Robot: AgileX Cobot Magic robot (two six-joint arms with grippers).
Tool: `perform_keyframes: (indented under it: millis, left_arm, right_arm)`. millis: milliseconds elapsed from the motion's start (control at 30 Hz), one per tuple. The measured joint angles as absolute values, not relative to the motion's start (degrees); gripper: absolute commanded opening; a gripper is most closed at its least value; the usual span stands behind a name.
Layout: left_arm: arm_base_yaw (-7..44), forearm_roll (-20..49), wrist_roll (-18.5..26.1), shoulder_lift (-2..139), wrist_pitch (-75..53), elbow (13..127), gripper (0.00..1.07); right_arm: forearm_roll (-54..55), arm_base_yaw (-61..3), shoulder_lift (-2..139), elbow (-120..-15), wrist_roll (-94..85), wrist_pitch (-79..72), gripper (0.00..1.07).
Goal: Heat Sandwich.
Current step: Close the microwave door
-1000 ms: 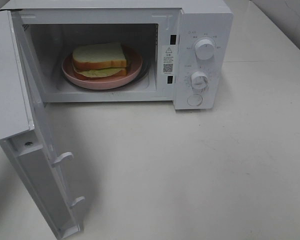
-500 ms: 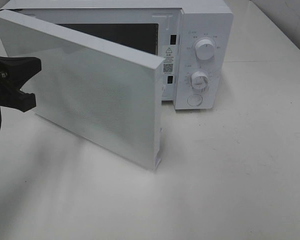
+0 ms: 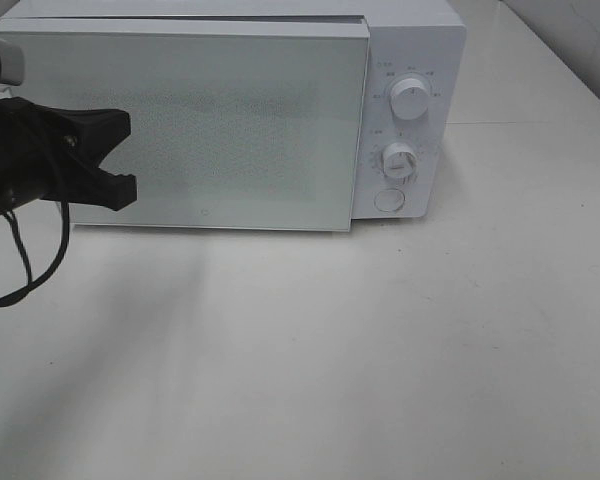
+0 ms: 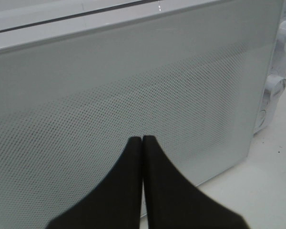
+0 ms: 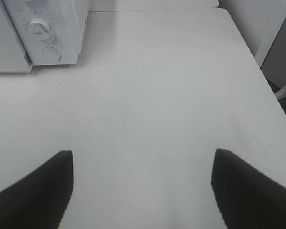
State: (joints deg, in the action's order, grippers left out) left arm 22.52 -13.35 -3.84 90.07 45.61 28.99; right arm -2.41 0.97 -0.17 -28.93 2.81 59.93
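The white microwave (image 3: 410,40) stands at the back of the table, and its door (image 3: 195,125) lies across the front with a thin dark gap along its top edge. The sandwich is hidden behind the door. My left gripper (image 3: 130,155) is shut and holds nothing. Its black fingers point at the left part of the door, and in the left wrist view the gripper (image 4: 142,139) has its tips right at the door's dotted panel (image 4: 133,86). My right gripper (image 5: 143,153) is open and empty above the bare table, away from the microwave (image 5: 52,28).
Two white knobs (image 3: 410,98) (image 3: 398,160) and a round button (image 3: 389,200) sit on the microwave's right panel. A black cable (image 3: 25,270) hangs below the left arm. The white table (image 3: 380,350) extends in front and to the right.
The microwave door has swung from wide open to against the front, hiding the sandwich and pink plate. My left gripper came in from the left, following the door.
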Motion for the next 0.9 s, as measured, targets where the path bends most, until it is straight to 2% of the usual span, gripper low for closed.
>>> perform_keyframes:
  millis: [100,333,500,667,900]
  left_arm:
    - [26.7,-7.9,-0.4,92.1,45.2,31.0,0.0]
    - [31.9,0.9,4.0,95.1,45.0,34.3,0.0]
    - [36.6,8.7,9.5,98.6,44.3,39.2,0.0]
    - [38.8,12.4,11.4,101.3,44.1,42.8,0.0]
    - [40.2,14.3,11.7,104.3,43.5,46.9,0.0]
  right_arm:
    - [-2.4,1.0,-0.2,-28.9,2.8,59.9,0.76]
    - [-2.4,1.0,-0.2,-28.9,2.8,59.9,0.76]
    - [-2.4,1.0,-0.2,-28.9,2.8,59.9,0.76]
    - [-2.4,1.0,-0.2,-28.9,2.8,59.9,0.76]
    - [-2.4,1.0,-0.2,-28.9,2.8,59.9,0.76]
